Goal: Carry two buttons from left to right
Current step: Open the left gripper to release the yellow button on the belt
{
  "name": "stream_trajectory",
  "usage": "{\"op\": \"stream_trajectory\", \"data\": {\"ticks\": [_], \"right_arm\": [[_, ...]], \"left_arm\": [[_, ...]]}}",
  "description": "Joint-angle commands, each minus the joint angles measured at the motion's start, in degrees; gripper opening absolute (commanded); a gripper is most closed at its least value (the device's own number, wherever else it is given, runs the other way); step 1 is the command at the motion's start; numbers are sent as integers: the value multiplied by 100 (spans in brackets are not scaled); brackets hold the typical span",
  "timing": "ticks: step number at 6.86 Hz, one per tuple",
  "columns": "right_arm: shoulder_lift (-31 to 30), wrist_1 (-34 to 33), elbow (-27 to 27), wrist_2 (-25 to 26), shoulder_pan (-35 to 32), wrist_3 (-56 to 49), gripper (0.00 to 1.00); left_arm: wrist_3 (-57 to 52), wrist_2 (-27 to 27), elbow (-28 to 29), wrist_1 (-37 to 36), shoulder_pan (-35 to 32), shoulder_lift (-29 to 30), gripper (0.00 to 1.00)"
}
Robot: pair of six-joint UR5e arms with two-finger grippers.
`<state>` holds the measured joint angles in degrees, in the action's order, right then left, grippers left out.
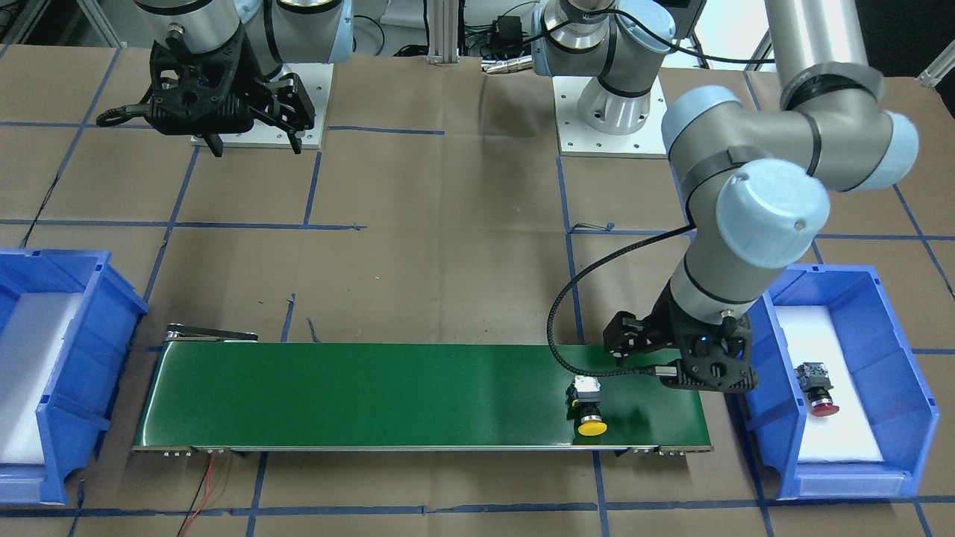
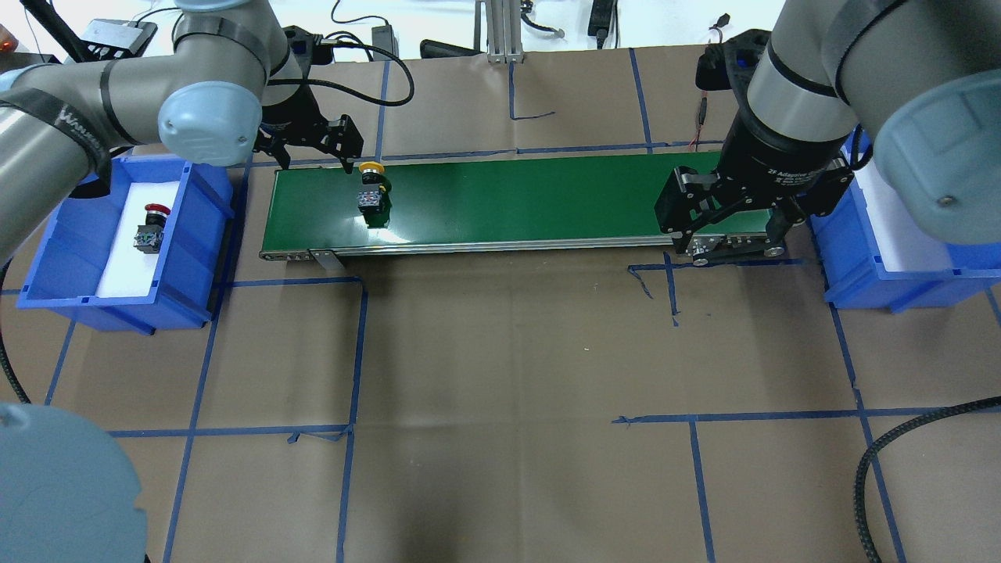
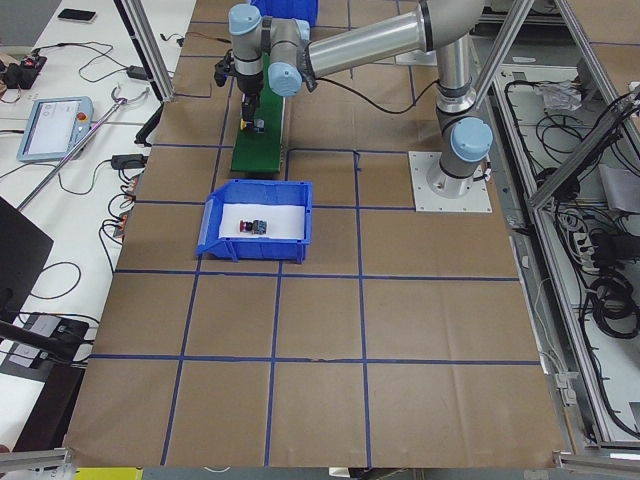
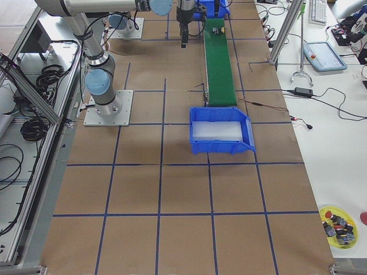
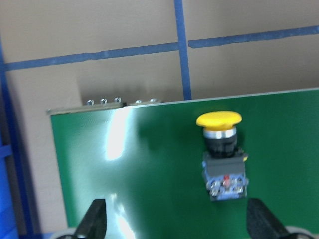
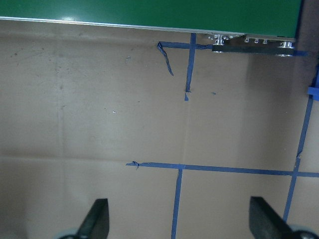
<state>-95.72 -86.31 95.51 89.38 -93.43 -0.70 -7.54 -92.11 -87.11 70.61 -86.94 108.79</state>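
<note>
You have the yellow button lying on its side on the green conveyor belt, close to the belt's left end, with its cap pointing away from the robot. The left gripper hangs above the belt near the button. Its fingers are spread wide and touch nothing. In the wrist view the button sits inside their span. It looks laid there so the belt can carry it across. The right gripper, also spread and empty, waits at the belt's right end, over the bare table short of its near edge.

The red button rests on white foam in the blue bin just beyond the belt's left end, so expect a second trip.

The belt is glossy and throws back glare. Each button has a smooth domed cap, a black round collar and a boxy grey rear block. The block likely keeps it from rolling.
</note>
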Motion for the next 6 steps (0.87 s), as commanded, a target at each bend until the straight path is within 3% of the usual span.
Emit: {"op": "stream_trajectory", "data": {"ticks": [1,3,6], "right_arm": [[0,0,3,0,0,-9,100],[9,0,3,0,0,-9,100],[9,0,3,0,0,-26,100]], "left_arm": [[-37,17,10,435,195,-420,100],[-63,17,245,697,300,-421,100],[-1053,17,854,1095,1291,-122,100]]}}
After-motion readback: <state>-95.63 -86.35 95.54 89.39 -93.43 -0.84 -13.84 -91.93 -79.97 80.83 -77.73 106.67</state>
